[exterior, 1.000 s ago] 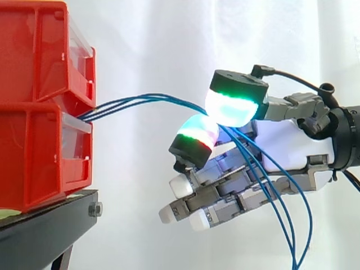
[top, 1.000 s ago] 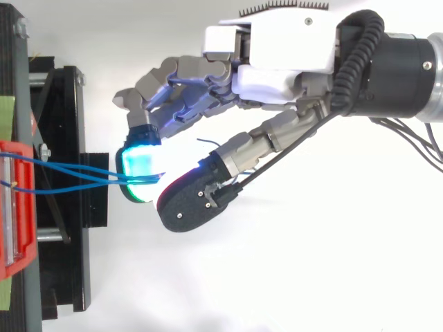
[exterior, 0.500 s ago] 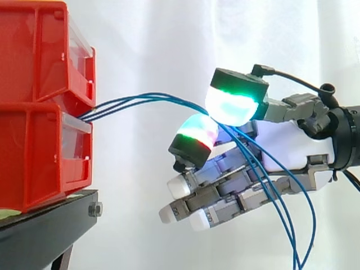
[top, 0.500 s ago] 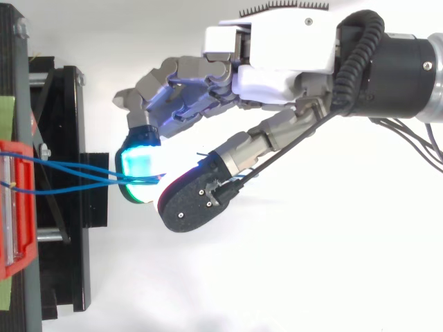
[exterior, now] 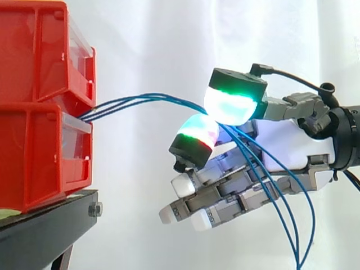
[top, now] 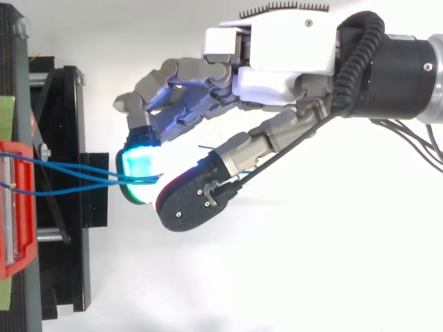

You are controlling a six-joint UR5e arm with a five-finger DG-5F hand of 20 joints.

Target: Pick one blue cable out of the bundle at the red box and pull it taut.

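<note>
Blue cables [exterior: 140, 99] gripped, slack not removed.
Strands leave the red box [exterior: 39, 140], arc loosely and converge between opposed glowing pads [exterior: 228, 107] of the robot hand [exterior: 292, 147], which is clamped on them; isolating one strand and pulling it taut appear outstanding.

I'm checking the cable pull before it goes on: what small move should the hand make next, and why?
Probably draw the hand slowly away from the red box. Its pads seem closed on the blue cables, which arch slack from the box. I cannot tell whether one or several are pinched.
</note>
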